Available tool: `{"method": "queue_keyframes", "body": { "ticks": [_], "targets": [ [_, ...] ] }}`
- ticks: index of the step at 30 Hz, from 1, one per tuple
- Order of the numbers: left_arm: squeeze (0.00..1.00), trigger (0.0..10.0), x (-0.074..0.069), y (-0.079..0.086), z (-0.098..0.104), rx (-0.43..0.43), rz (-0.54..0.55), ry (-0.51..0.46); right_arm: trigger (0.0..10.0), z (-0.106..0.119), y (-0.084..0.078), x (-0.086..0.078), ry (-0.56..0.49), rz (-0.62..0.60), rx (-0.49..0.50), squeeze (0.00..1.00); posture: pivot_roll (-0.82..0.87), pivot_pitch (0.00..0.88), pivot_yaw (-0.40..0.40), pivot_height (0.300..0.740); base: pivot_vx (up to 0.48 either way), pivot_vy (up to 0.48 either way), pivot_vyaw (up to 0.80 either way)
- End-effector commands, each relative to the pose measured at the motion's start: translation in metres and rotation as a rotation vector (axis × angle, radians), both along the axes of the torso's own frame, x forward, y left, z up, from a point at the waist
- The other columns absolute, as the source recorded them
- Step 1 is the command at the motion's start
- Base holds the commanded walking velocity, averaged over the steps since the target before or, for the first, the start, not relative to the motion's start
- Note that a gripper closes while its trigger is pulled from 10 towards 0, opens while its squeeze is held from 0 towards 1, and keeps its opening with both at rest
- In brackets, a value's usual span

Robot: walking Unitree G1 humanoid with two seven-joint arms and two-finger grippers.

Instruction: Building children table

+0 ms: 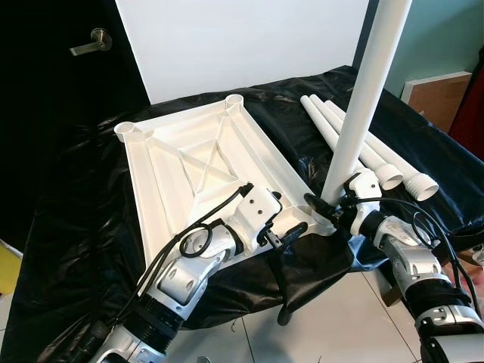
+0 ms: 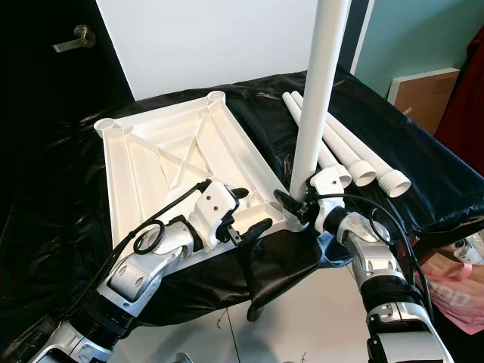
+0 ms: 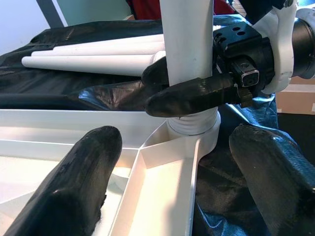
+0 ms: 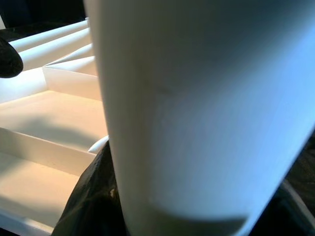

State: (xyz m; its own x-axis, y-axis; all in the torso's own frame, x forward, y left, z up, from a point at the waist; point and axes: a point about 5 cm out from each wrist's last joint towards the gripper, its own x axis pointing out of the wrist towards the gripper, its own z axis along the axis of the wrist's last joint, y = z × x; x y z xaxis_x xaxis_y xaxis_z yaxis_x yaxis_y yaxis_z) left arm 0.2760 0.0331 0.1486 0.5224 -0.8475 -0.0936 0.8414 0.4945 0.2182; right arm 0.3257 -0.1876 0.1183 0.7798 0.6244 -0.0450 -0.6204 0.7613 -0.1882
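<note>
The white tabletop (image 1: 197, 159) lies upside down on a black sheet (image 1: 76, 227). A white leg (image 1: 363, 98) stands upright in the corner socket (image 3: 194, 130) nearest my right side. My right gripper (image 1: 324, 206) is shut on this leg just above the socket; in the right wrist view the leg (image 4: 197, 98) is very close. My left gripper (image 1: 291, 231) is open at the tabletop's near edge, beside that corner. Its fingers (image 3: 78, 182) are spread wide over the ribbed underside, holding nothing. Three spare legs (image 1: 378, 155) lie on the sheet to the right.
A dark door with a lever handle (image 1: 91, 41) stands at the back left, and a white panel (image 1: 242, 45) behind the table. A brown board (image 1: 442, 98) leans at the far right. Tiled floor (image 1: 333, 325) shows below the sheet's hanging edge. A pink bag (image 2: 454, 291) lies at the lower right.
</note>
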Motion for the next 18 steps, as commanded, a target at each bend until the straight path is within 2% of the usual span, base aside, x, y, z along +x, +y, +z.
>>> {"method": "queue_keyframes", "body": {
  "ticks": [1, 3, 4, 13, 18],
  "targets": [
    [0.00, 10.0, -0.006, -0.002, -0.002, 0.024, -0.090, 0.022, 0.0, -0.010, 0.002, -0.002, 0.042, 0.010, -0.026, 0.00, -0.09, 0.000, 0.048, 0.740, 0.000, 0.000, 0.00],
    [0.00, 10.0, -0.006, -0.002, -0.002, 0.024, -0.090, 0.022, 0.2, -0.012, 0.001, -0.003, 0.048, -0.003, -0.020, 0.00, -0.09, 0.000, 0.049, 0.740, 0.000, 0.000, 0.00],
    [0.00, 10.0, -0.006, -0.001, -0.002, 0.024, -0.089, 0.023, 10.0, -0.014, 0.000, -0.003, 0.055, -0.022, -0.011, 0.00, -0.09, 0.000, 0.049, 0.740, 0.000, 0.000, 0.00],
    [0.00, 10.0, -0.007, -0.002, -0.003, 0.023, -0.091, 0.027, 10.0, -0.019, 0.004, -0.004, 0.059, -0.103, 0.030, 0.00, -0.10, 0.000, 0.047, 0.740, 0.000, 0.000, 0.00],
    [0.00, 10.0, -0.009, -0.003, -0.004, 0.022, -0.093, 0.034, 10.0, -0.024, 0.015, -0.009, 0.031, -0.224, 0.039, 0.00, -0.10, 0.000, 0.046, 0.740, 0.000, 0.000, 0.00]
  ]
}}
